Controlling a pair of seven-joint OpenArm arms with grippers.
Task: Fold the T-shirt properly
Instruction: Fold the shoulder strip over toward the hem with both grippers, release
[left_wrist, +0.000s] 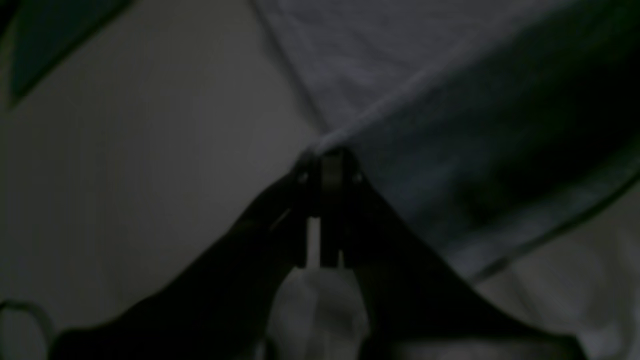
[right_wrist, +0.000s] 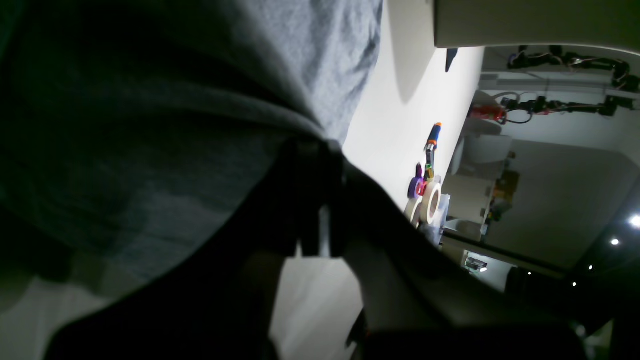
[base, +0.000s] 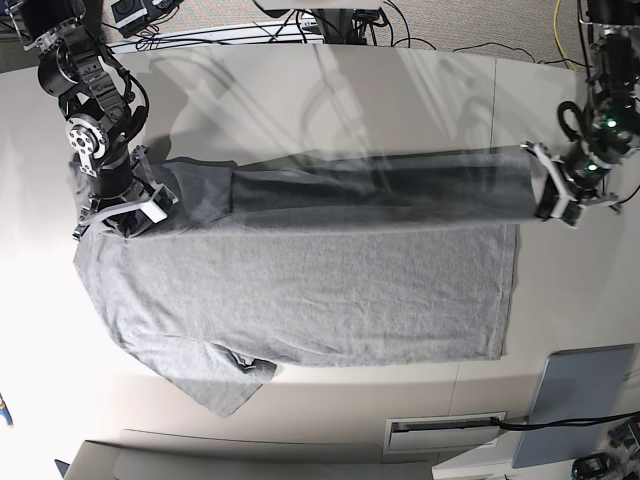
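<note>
Heather-grey cotton T-shirt, short-sleeved and plain on the side shown, is spread across the pale table, with its hem toward the right of the base view and its shoulders toward the left. Its far long edge is lifted off the surface and stretched into a blurred, taut band between the two arms, while the near half is laid flat, with one sleeve jutting toward the near edge of the table. A grey rectangular panel is seen at the near right corner. At the far left of the base view, the right gripper is clamped shut on the fabric at the shoulder end; in the right wrist view the cloth is draped over its dark closed jaws. At the far right, the left gripper is pinched shut on the hem corner, the fabric fanning away from its tips. Beyond the cloth in the right wrist view, rolls of tape and an orange-and-blue tool are seen on the table.
</note>
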